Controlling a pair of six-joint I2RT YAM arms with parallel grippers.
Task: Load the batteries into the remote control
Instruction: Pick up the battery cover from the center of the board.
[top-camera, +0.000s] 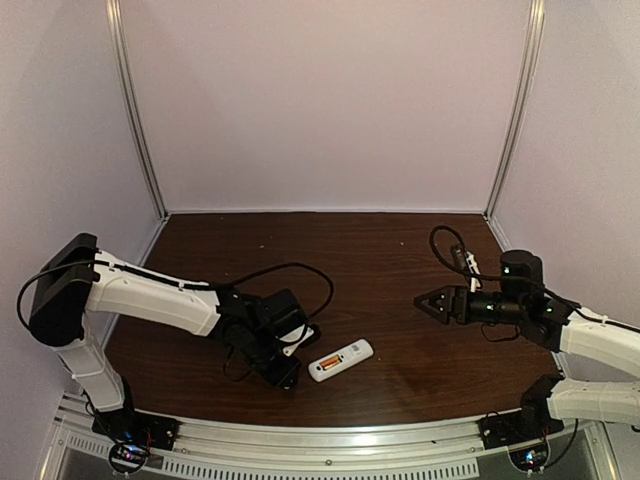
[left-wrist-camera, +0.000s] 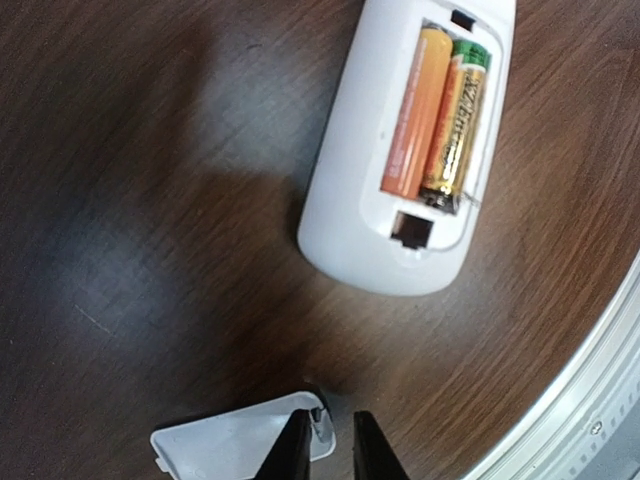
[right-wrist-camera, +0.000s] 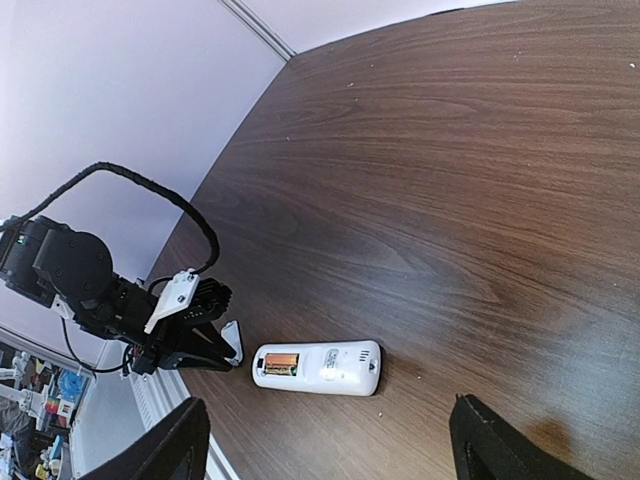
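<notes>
The jaws of your left gripper (left-wrist-camera: 331, 432) are almost shut and closing on the edge of the little white cover (left-wrist-camera: 225, 445). Your right gripper (top-camera: 425, 303) is wide open and holds nothing. Near the cover, the remote control (left-wrist-camera: 340, 200) lies face down on the table (top-camera: 400, 250) with both batteries (left-wrist-camera: 437, 115) inside.

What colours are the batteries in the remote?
One orange battery, one gold battery with a green end; left wrist view best.

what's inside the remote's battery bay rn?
An orange battery and a gold battery lie side by side in the remote control's open bay. Whatever lies beneath them is covered. The cover is off, its edge between the left gripper's fingers.
</notes>
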